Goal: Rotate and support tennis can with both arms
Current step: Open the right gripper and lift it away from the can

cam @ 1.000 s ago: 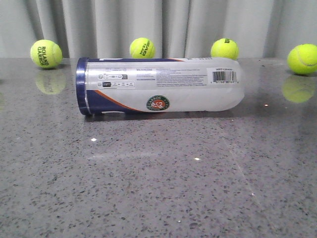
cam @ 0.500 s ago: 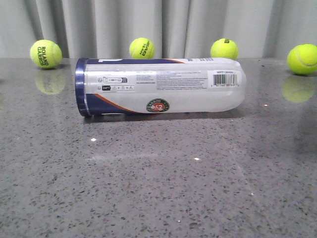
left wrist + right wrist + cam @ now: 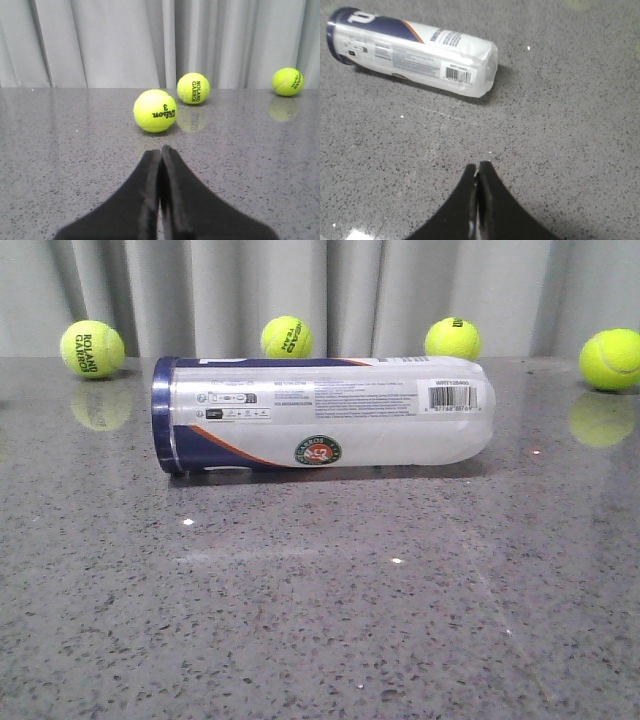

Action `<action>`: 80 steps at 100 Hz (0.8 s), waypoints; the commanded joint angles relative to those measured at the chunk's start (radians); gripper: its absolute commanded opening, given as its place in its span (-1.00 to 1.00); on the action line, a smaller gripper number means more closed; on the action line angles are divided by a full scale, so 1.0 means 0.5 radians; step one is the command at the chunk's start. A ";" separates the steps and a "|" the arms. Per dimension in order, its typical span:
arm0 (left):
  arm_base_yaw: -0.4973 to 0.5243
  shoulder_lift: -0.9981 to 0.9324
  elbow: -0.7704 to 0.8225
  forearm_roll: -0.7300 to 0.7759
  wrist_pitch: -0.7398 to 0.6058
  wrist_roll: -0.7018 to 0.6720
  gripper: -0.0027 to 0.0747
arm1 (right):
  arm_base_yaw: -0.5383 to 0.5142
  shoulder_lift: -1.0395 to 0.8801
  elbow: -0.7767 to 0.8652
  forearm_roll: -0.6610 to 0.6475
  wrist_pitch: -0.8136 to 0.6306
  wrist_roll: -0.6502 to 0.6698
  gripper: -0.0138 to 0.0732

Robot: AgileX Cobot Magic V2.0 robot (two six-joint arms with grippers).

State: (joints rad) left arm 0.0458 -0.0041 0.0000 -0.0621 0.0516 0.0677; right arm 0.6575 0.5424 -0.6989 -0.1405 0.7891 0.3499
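The tennis can lies on its side across the grey table, navy-banded end to the left, rounded clear end to the right, round emblem facing the front. It also shows in the right wrist view, well ahead of my right gripper, which is shut and empty above the table. My left gripper is shut and empty, away from the can, which is out of its view. Neither gripper shows in the front view.
Several yellow-green tennis balls stand along the back edge by the curtain. A Wilson ball lies a short way ahead of the left gripper, with a Roland Garros ball behind it.
The can has rolled slightly about its long axis: the barcode has shifted upward on its surface. Its place on the table is almost the same. The balls have not moved.
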 commanded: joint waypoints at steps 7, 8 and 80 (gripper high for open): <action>0.006 -0.064 0.064 -0.003 -0.184 -0.020 -0.98 | -0.006 -0.285 0.173 -0.047 -0.270 -0.002 -0.70; 0.006 -0.064 0.061 -0.003 -0.184 -0.020 -0.98 | -0.006 -0.298 0.182 -0.047 -0.274 -0.002 -0.70; 0.001 0.621 -1.000 -0.025 0.605 -0.020 -0.98 | -0.006 -0.556 0.356 -0.045 -0.327 -0.002 -0.70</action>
State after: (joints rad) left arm 0.0458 0.2148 -0.3969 -0.0638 0.3351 0.0677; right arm 0.6575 0.2559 -0.4951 -0.1411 0.7061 0.3524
